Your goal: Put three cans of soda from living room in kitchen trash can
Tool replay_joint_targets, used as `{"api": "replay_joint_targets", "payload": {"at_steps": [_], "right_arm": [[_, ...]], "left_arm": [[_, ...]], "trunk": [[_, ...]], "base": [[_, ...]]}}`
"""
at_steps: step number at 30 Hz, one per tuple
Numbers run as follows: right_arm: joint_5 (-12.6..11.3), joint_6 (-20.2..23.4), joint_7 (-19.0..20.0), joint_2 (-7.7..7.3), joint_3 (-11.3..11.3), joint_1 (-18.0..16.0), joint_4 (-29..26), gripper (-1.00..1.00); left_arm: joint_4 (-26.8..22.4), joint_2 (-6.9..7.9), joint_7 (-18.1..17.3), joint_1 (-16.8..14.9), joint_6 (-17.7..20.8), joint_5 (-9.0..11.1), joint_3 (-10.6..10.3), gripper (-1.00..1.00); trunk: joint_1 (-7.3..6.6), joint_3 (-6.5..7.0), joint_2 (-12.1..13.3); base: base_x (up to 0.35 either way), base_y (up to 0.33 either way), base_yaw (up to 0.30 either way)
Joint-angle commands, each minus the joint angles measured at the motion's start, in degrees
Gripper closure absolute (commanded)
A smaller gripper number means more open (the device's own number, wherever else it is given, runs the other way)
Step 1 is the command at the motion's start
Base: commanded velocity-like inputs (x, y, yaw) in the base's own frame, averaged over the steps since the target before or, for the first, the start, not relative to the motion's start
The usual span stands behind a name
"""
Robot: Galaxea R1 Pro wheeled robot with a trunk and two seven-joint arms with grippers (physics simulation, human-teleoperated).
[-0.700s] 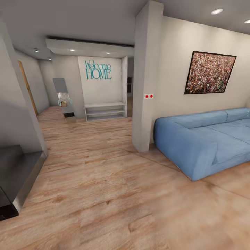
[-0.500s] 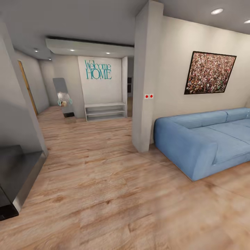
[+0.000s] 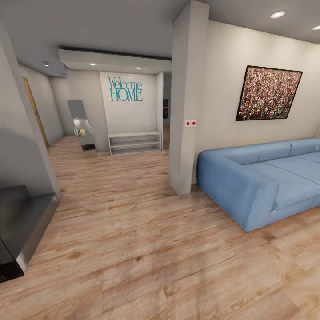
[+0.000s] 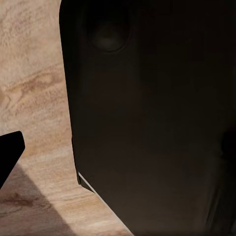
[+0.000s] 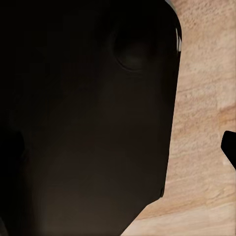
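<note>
Warm wood floor (image 3: 146,249) runs across the lower frame to a blue sofa (image 3: 262,182) at right, so we're standing in the living room. No soda cans or trash can are in sight from here, so which way they lie from either arm can't be judged (nor which arm is nearer). A hallway opens at upper left, past the pillar (image 3: 186,102). Both wrist views give dark robot body over floor; whether the grippers are open or holding anything, I cannot tell.

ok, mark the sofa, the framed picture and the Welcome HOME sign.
sofa (image 3: 249,186): head view, near armrest.
framed picture (image 3: 269,94): head view, canvas centre.
Welcome HOME sign (image 3: 126,90): head view, middle of lettering.
</note>
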Motion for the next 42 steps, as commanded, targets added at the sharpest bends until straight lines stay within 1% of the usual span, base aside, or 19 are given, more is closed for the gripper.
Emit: {"api": "replay_joint_targets", "payload": {"at_steps": [1, 4, 8, 15, 16, 17, 22, 26, 27, 28, 29, 32, 33, 35, 36, 38, 40, 42], "right_arm": [[0.0, 0.0, 0.0, 0.00, 0.0, 0.0, 0.0, -1.00], [0.0, 0.0, 0.0, 0.00, 0.0, 0.0, 0.0, -1.00], [0.2, -1.3, 0.8, -1.30, 0.8, -1.3, -1.3, -1.00], [0.2, -3.5, 3.0, -3.55, 1.1, -3.6, -3.6, -1.00], [0.2, -12.5, 5.3, -6.39, 1.1, -6.1, -27.4, -1.00], [0.2, -12.7, 5.6, -6.44, 1.1, -6.2, -29.9, -1.00], [0.2, -12.7, 6.0, -6.49, 1.1, -6.4, -36.7, -1.00], [0.2, -12.6, 6.1, -6.56, 1.1, -6.5, -42.0, -1.00], [0.1, -12.0, 6.0, -6.41, 1.0, -6.3, -52.6, -1.00], [0.0, -11.8, 6.0, -6.34, 1.0, -6.2, -54.9, -1.00], [0.0, -10.9, 6.0, -6.39, 0.9, -5.7, -59.4, -1.00], [-0.2, -9.7, 6.0, -6.40, 0.8, -3.9, -64.6, -1.00], [-0.2, -9.3, 5.9, -6.39, 0.7, -2.1, -67.3, -1.00], [-0.3, -9.2, 5.9, -6.37, 0.6, -0.4, -69.8, -1.00], [-0.3, -9.1, 5.7, -6.39, 0.5, 1.3, -72.2, -1.00], [-0.4, -9.2, 5.8, -6.43, 0.2, 3.1, -74.1, -1.00], [-0.5, -9.3, 5.8, -6.51, -0.5, 5.1, -75.3, -1.00], [-0.6, -10.1, 6.0, -6.65, -2.8, 8.2, -76.2, -1.00]], "left_arm": [[0.0, 0.00, 0.0, 0.0, 0.0, 0.0, 0.0, -1.00], [0.0, 0.02, 0.0, 0.0, 0.0, 0.0, 0.0, -1.00], [-1.3, 0.18, -0.3, -1.3, 0.7, 0.1, -0.1, -1.00], [-3.6, 0.12, -0.4, -3.6, 2.9, 0.1, -0.4, -1.00], [-40.8, 0.11, -0.4, -6.8, 7.2, 0.1, -0.4, -1.00], [-45.1, 0.10, -0.4, -6.9, 8.1, 0.1, -0.5, -1.00], [-55.7, 0.06, -0.3, -7.0, 9.2, 0.1, -0.5, -1.00], [-62.9, 0.02, -0.3, -6.9, 9.6, 0.1, -0.5, -1.00], [-73.0, 0.19, -0.3, -6.4, 9.7, 0.1, -0.4, -1.00], [-74.4, 0.27, -0.3, -6.3, 9.5, 0.1, -0.3, -1.00], [-76.8, 0.41, -0.3, -6.1, 9.3, 0.1, -0.3, -1.00], [-80.1, 0.55, -0.4, -5.3, 9.1, 0.1, -0.3, -1.00], [-81.9, 0.60, -0.6, -3.9, 9.0, 0.1, -0.2, -1.00], [-83.4, 0.64, -1.1, -1.8, 8.7, 0.1, -0.2, -1.00], [-84.3, 0.66, -1.8, 0.4, 7.8, 0.1, -0.2, -1.00], [-84.9, 0.67, -2.7, 2.3, 6.3, 0.2, -0.2, -1.00], [-85.3, 0.68, -3.6, 3.6, 4.5, 0.1, -0.2, -1.00], [-85.7, 0.69, -5.2, 5.0, 1.2, 0.1, -0.2, -1.00]], "trunk": [[0.00, 0.00, 0.0], [0.00, 0.00, 0.0], [0.00, 0.00, 0.0], [0.00, 0.00, 0.0], [0.00, 0.00, 0.0], [0.00, 0.00, 0.0], [0.00, 0.00, 0.0], [0.00, 0.00, 0.0], [0.00, 0.00, 0.0], [0.00, 0.00, 0.0], [0.00, 0.00, 0.0], [0.00, 0.00, 0.0], [0.00, 0.00, 0.0], [0.00, 0.00, 0.0], [0.00, 0.00, 0.0], [0.00, 0.00, 0.0], [0.00, 0.00, 0.0], [0.00, 0.00, 0.0]], "base": [[0.000, 0.000, 0.000], [0.000, 0.000, 0.000], [0.000, 0.000, 0.000], [0.000, 0.000, 0.000], [0.000, 0.000, 0.000], [0.000, 0.000, 0.000], [0.000, 0.000, 0.000], [0.000, 0.000, 0.000], [0.000, 0.000, 0.000], [0.000, 0.000, 0.000], [0.000, 0.000, 0.000], [0.000, 0.000, 0.000], [0.000, 0.000, 0.000], [0.000, 0.000, 0.000], [0.000, 0.000, 0.000], [0.000, 0.000, 0.000], [0.000, 0.000, 0.000], [0.000, 0.000, 0.000]]}}
